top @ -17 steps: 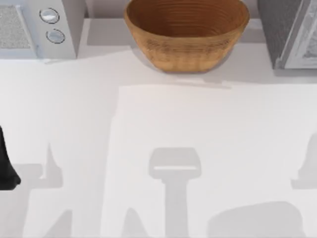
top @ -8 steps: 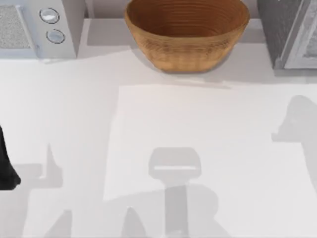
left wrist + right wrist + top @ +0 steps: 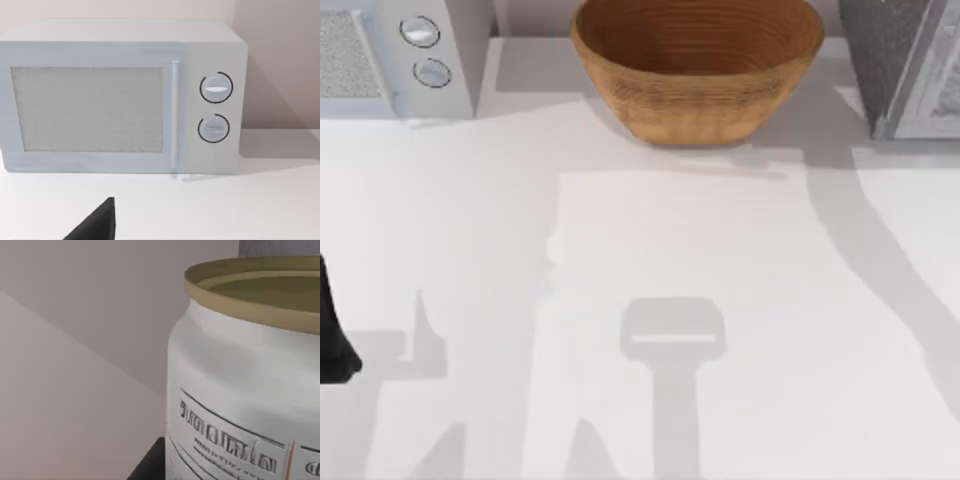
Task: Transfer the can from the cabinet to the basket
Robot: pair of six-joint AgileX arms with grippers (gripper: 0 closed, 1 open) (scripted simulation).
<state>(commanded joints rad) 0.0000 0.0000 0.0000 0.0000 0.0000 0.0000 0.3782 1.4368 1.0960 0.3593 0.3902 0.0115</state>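
A white counter (image 3: 470,220) seen from above. At its far edge, in the middle, sits the basket (image 3: 696,70), a wide orange-brown wicker bowl with ringed ridges inside. To the far right stands the cabinet (image 3: 895,60), a grey speckled box with a paler white-framed door panel. To the far left stands a white microwave (image 3: 410,55) with two round knobs; my left wrist view faces its front, showing its mesh window, its upright handle and the knobs one above the other. My left arm (image 3: 332,335) is a dark shape parked at the left edge of the counter, and I cannot tell how its tool is set. In my right wrist view the can (image 3: 240,390) is very close and upright, with a pale white body, small printed lettering and a dull gold rim, a grey surface just behind its top. Whether my right tool grips it, I cannot tell.
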